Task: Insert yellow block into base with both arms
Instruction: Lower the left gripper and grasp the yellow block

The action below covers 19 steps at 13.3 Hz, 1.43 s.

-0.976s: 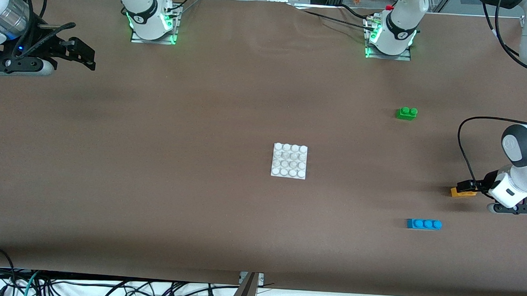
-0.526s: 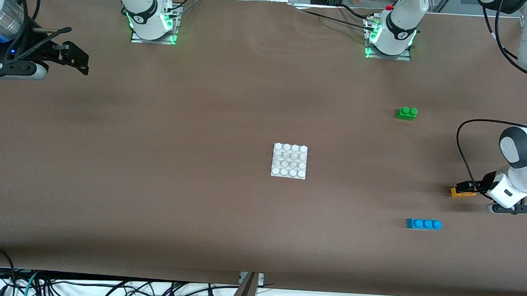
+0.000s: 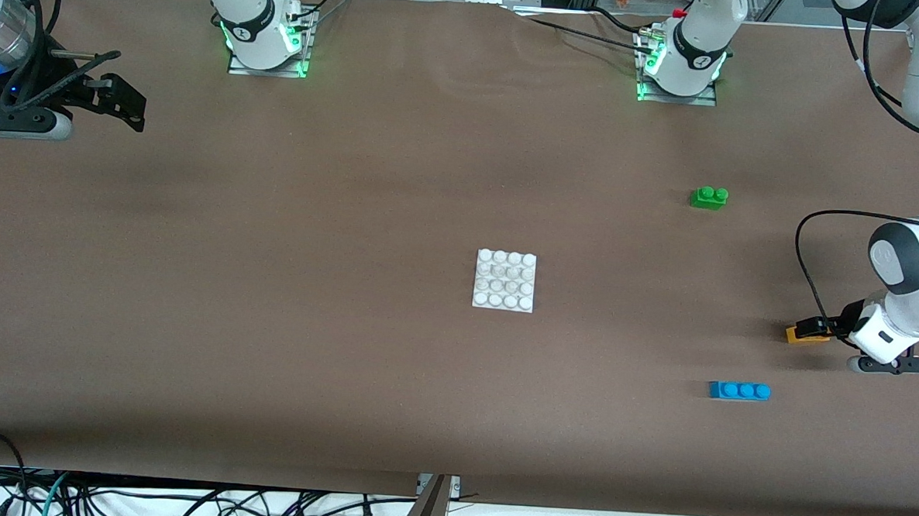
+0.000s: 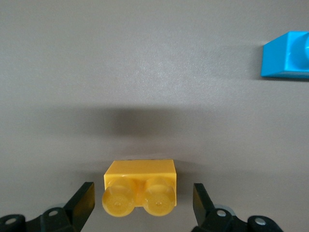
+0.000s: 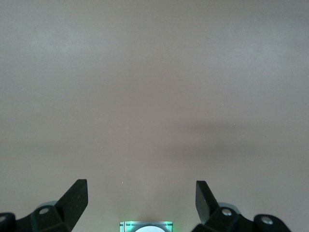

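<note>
The yellow block lies on the table at the left arm's end, studs toward the wrist camera in the left wrist view. My left gripper is low around it, open, with a finger on each side and a gap to the block. The white base sits at the table's middle. My right gripper is open and empty, held up over the right arm's end of the table; its wrist view shows its fingers over bare table.
A green two-stud brick lies farther from the front camera than the yellow block. A blue three-stud brick lies nearer, its end showing in the left wrist view. The right arm's base plate glows green.
My right gripper has drifted toward the right arm's end of the table. My left arm has shifted slightly at the yellow block.
</note>
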Each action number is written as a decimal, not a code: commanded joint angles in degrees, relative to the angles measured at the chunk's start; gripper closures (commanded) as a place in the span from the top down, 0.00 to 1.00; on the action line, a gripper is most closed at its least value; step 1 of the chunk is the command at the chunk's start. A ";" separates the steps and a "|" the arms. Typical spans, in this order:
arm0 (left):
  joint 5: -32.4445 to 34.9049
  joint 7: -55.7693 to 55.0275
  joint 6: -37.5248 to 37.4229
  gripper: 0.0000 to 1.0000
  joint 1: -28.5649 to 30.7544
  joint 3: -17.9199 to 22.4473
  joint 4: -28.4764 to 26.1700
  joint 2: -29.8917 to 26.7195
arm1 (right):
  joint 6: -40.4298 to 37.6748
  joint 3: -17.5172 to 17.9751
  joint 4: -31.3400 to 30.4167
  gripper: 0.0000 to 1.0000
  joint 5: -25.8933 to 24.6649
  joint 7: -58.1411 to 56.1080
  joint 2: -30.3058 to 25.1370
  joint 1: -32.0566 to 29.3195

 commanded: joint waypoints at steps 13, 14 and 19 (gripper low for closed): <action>1.31 0.53 -1.64 0.37 0.26 -0.50 3.17 -0.01 | -1.29 -0.16 1.48 0.99 2.98 0.03 0.61 -0.90; 1.31 0.44 -3.91 0.37 0.00 -0.67 3.43 -1.58 | -1.29 -0.24 1.48 0.99 2.98 0.03 0.70 -0.90; 0.61 -0.52 -14.81 0.38 -0.79 -5.93 4.23 -11.69 | -1.29 -0.25 1.48 0.99 2.98 0.03 0.96 -0.90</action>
